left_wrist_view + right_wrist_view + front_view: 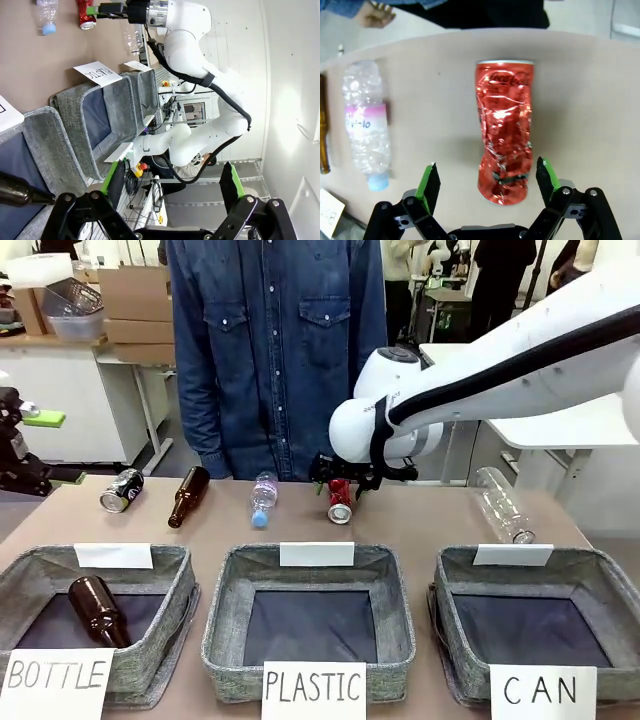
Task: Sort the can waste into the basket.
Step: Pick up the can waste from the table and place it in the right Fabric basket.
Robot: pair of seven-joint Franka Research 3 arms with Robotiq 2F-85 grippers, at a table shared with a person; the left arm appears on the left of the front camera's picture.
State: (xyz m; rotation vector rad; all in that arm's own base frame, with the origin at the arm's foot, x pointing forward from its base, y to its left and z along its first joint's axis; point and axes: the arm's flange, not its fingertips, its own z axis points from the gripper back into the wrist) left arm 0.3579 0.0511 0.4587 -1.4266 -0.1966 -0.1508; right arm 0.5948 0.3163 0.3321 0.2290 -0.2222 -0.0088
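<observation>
A dented red can [340,502] lies on the table in front of the person. My right gripper [341,486] hangs low over it, open. In the right wrist view the green fingertips [431,181] stand on either side of the red can's [504,125] near end, apart from it. A black-and-silver can [122,490] lies at the far left of the table. The grey basket signed "CAN" [455,585] stands at the front right with nothing in it. My left gripper [171,177] is open and holds nothing, off the table's left end [45,447].
A brown bottle [188,496] and a small clear plastic bottle [262,499] lie left of the red can. A larger clear bottle [502,505] lies behind the CAN basket. The "PLASTIC" basket [225,600] sits in the middle. The "BOTTLE" basket [172,605] holds a brown bottle [98,610].
</observation>
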